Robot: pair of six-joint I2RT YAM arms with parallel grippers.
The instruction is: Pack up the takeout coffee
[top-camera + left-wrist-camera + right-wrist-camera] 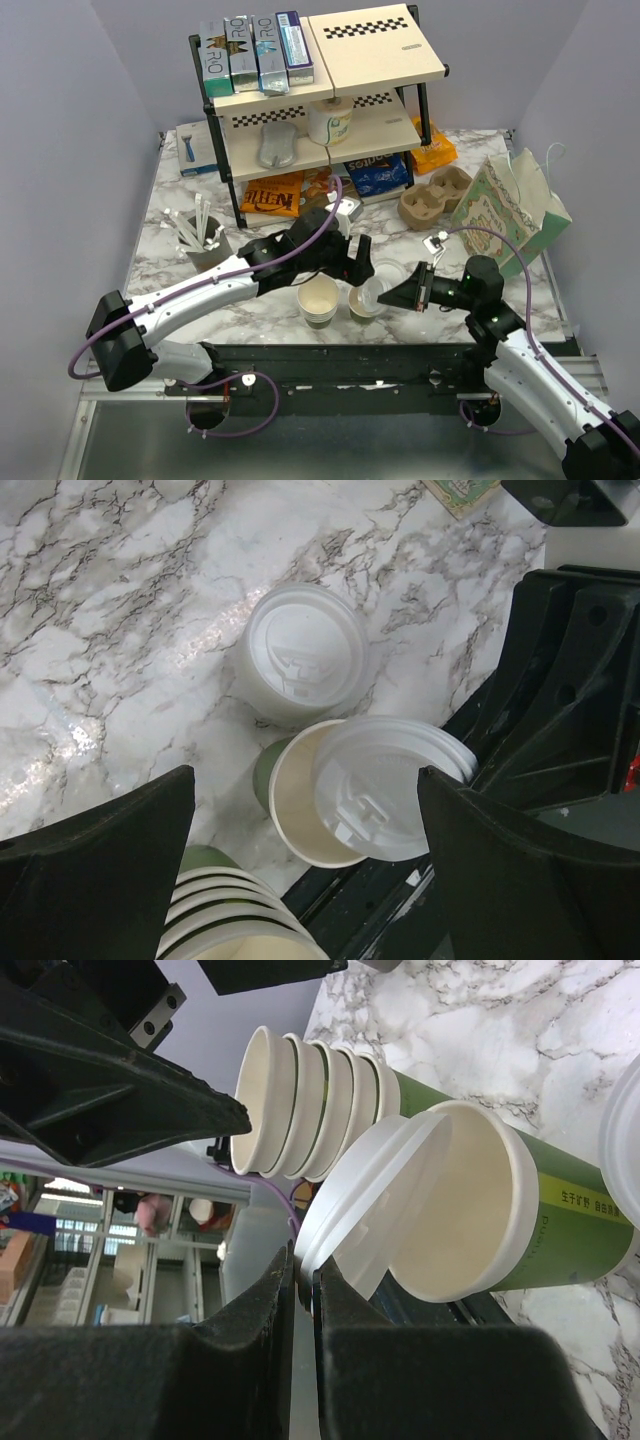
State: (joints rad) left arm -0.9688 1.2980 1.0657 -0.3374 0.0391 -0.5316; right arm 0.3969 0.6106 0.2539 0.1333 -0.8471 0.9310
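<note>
The takeout coffee cup (362,303) stands open near the table's front edge, cream inside with green sides; it also shows in the left wrist view (295,805) and the right wrist view (470,1210). Its white lid (385,785) sits tilted over the cup's mouth, half on. My right gripper (398,294) is shut on the lid's rim (330,1210), pinching it between the fingertips (303,1260). My left gripper (355,262) hovers open above the cup (305,775), its fingers (110,870) apart on either side and touching nothing.
A stack of nested lidless cups (318,300) stands just left of the cup. Another white lid (305,660) rests on the marble behind it. The brown cup carrier (432,195), a paper bag (510,205), a stirrer holder (205,240) and a shelf (320,100) stand further back.
</note>
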